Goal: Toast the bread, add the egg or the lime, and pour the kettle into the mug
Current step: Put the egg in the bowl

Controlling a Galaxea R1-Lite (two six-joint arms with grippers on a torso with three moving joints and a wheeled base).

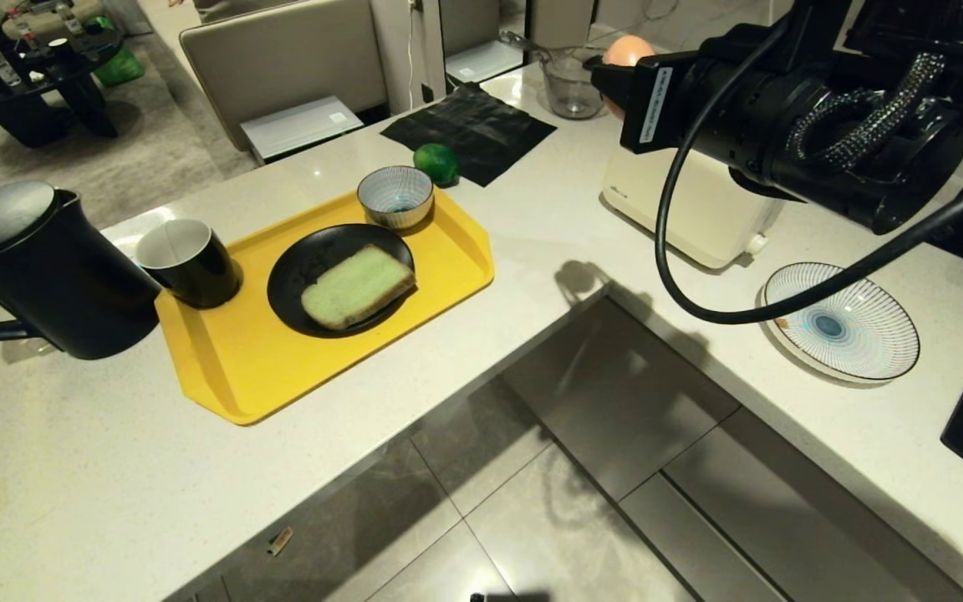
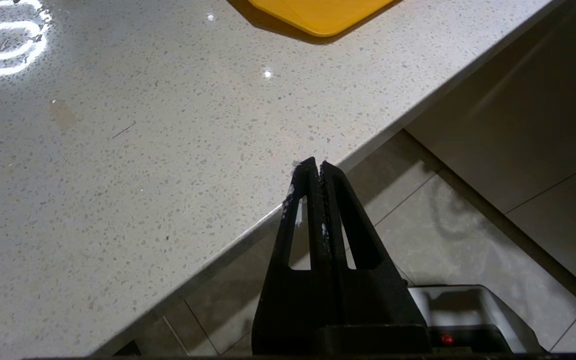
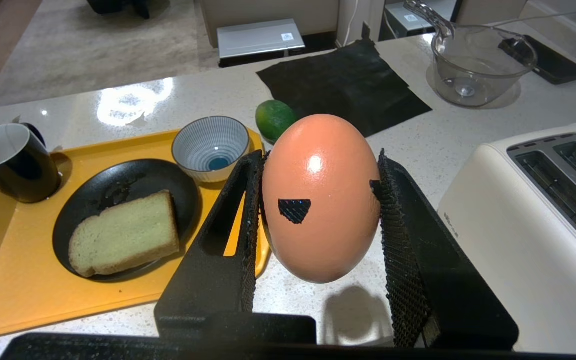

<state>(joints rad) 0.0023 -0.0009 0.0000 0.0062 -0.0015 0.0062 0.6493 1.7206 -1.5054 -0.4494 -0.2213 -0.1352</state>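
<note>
The egg (image 3: 320, 200) is clamped upright between the two fingers of the right claw (image 3: 318, 210), held in the air above the table (image 1: 548, 226) beside the white toaster (image 3: 533, 225). The bread (image 1: 357, 286) lies on a black plate (image 1: 298, 272) in the middle of the yellow tray (image 1: 231, 368). At the tray's far corner stands a small striped bowl (image 1: 395, 195), and the lime (image 1: 436, 163) rests on the table just beyond it, against the edge of a black cloth (image 1: 473, 130). The mug (image 1: 187, 261) stands on the tray's left end, with the kettle (image 1: 38, 267) on the table just beside it. The left claw (image 2: 316, 172) is clenched on nothing, over the table's near edge.
</note>
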